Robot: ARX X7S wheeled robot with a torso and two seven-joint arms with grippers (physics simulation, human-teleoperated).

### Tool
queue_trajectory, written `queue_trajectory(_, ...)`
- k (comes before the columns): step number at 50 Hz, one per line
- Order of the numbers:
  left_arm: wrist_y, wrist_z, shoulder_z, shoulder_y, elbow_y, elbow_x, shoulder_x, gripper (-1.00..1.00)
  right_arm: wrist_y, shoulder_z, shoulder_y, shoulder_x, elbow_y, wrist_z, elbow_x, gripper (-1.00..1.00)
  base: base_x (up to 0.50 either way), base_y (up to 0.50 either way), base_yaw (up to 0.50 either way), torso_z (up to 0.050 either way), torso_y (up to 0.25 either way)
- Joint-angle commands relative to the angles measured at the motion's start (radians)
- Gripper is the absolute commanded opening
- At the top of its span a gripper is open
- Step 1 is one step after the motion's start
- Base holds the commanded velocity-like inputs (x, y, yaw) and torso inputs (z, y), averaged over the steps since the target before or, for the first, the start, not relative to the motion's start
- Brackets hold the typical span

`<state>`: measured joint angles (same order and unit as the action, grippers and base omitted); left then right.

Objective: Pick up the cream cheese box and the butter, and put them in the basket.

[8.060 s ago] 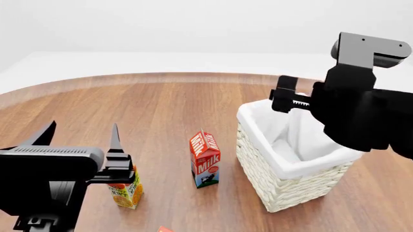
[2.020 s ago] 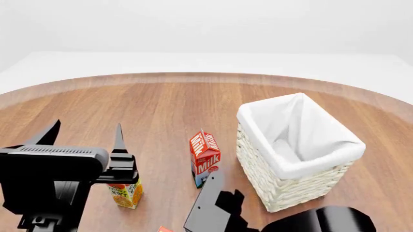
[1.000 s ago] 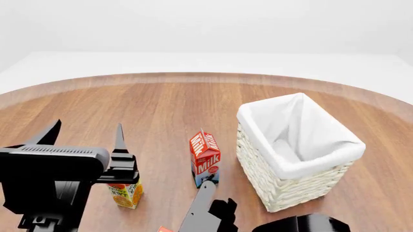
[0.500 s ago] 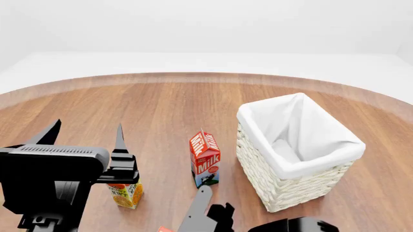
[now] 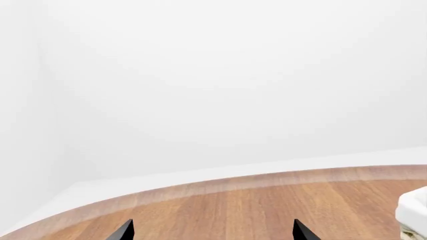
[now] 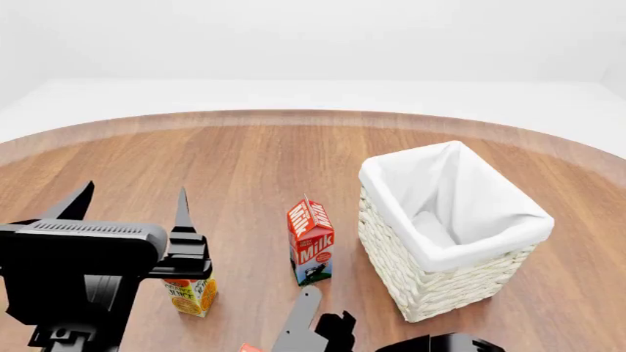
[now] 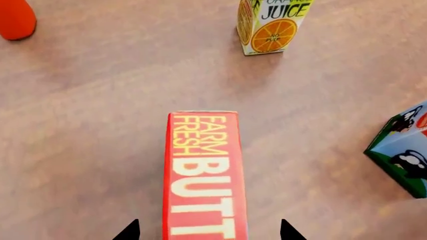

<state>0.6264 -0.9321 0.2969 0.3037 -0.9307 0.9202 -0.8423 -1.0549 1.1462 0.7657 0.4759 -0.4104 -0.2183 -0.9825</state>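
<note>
Round wooden bench point(image 6: 245, 161). White wicker basket point(image 6: 445, 253) stands toward its right edge; the interior is clearly in sight. The right hand point(image 7: 208, 231), fingers spread, straddles the butter point(image 7: 203, 175) lying flat near the front edge, cut off by the frame. Left hand point(image 6: 127, 213) hovers spread above the juice carton point(image 6: 190, 295), half hiding it

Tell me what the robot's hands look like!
Both are plain matte black. The left hand has two thin, pointed fingers like fins on a blocky body with a ribbed top. The right hand shows one flat rounded finger and chunky black parts. No cables or markings show.
</note>
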Motion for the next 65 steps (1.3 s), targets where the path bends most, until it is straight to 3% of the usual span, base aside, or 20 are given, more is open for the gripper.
queue_trajectory(1,0.002,-0.004,0.004,0.005,-0.002,0.003,0.0,1.0,0.013,0.018,-0.01,-0.006,0.017,0.004,0.018,1.0,0.0,0.0,0.0,0.0,0.0)
queue_trajectory(65,-0.007,-0.012,0.018,0.015,-0.002,0.008,-0.011,1.0,0.074,0.078,-0.043,-0.052,0.15,0.027,0.092,1.0,0.0,0.0,0.0,0.0,0.0)
